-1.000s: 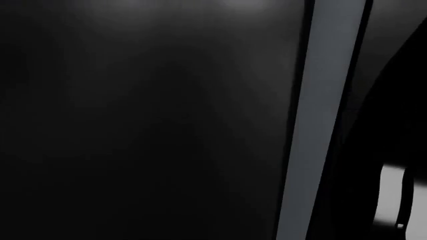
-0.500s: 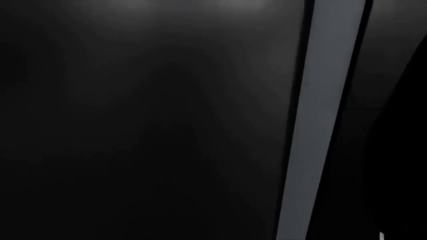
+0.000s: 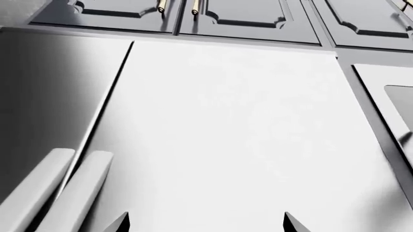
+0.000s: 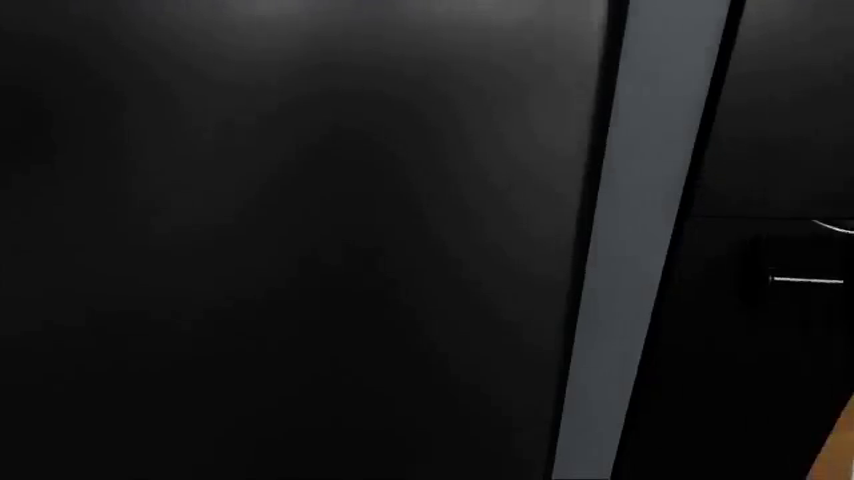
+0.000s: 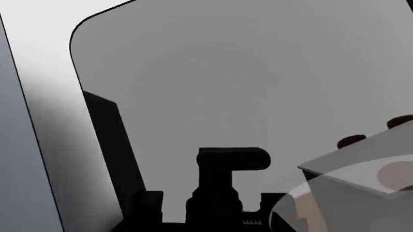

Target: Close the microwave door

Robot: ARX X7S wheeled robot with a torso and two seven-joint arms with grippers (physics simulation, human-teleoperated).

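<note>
While the right gripper (image 5: 216,212), its state indiscernible, is pressing close against the microwave door (image 5: 258,77) filling its view, we are judging that a glancing push risks slipping off the glass.

- The door (image 4: 294,250) fills the head view, near-black with faint grey sheen at its top edge.
- A strip (image 4: 647,240) of flat blue-grey runs down beside it.
- The panel (image 3: 226,140) in the left wrist view is plain white, shading to grey at one side.
- The cabinets (image 3: 245,19) are dark grey with brass-coloured handles (image 3: 195,7).
- The window (image 5: 258,77) in the right wrist view is matte grey, framed in white.
- The fingertips (image 3: 120,223) are black.
</note>
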